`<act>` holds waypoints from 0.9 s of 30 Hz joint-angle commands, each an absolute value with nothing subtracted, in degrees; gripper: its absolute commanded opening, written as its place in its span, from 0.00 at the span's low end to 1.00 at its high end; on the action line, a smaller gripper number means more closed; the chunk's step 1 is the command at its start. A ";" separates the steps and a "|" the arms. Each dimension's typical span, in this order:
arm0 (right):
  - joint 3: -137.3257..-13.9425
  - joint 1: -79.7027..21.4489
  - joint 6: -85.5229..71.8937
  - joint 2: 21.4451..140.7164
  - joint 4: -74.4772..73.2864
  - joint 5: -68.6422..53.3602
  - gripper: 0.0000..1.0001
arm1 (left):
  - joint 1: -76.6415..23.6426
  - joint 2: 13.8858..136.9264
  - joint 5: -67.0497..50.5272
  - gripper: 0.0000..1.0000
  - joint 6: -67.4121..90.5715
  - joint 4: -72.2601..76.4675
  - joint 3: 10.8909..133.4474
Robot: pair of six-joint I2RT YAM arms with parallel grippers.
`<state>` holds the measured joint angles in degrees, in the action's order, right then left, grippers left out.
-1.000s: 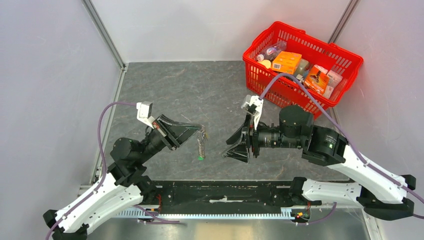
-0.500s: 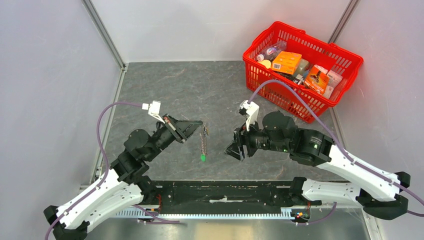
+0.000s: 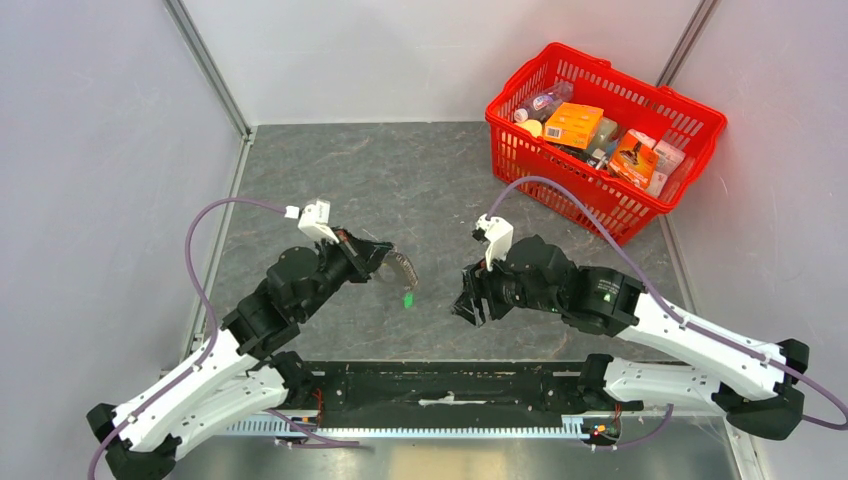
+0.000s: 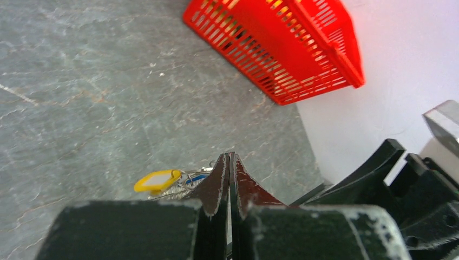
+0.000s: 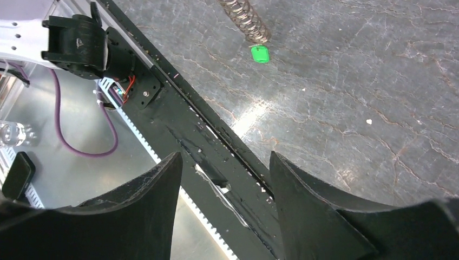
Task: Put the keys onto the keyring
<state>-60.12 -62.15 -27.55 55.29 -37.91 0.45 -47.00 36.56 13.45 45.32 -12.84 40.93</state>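
Top view: left gripper (image 3: 388,254) fingers pressed together, pinching top end of keyring (image 3: 402,270). Keyring trails down-right from tips, green tag (image 3: 408,298) at low end, over grey table (image 3: 400,170). Right gripper (image 3: 468,300) near, not touching, fingers spread, nothing held. Red basket (image 3: 560,180) at far right.

Left wrist view: fingers (image 4: 219,181) flat against each other. Yellow tag (image 4: 157,180) and blue-headed key (image 4: 197,177) bunched just left of tips.

Right wrist view: fingers (image 5: 157,200) wide apart, gap bare. Chain (image 5: 246,19) and green tag ahead of tips. Black rail (image 5: 205,124) crosses below.

Lab robot cell: white panel walls (image 3: 100,150), grey tabletop (image 3: 400,180).
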 commanded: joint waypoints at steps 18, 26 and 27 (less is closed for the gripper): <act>-56.15 -62.48 -6.60 64.61 -12.42 -3.92 0.87 | -47.07 37.52 4.74 0.02 48.79 -10.02 43.17; -53.78 -62.49 -8.68 66.98 -5.61 -8.10 0.88 | -47.11 37.34 1.58 0.02 50.95 -6.88 41.84; -53.32 -62.47 -9.04 67.35 -4.86 -7.81 0.88 | -47.11 37.40 1.29 0.02 51.10 -6.71 41.89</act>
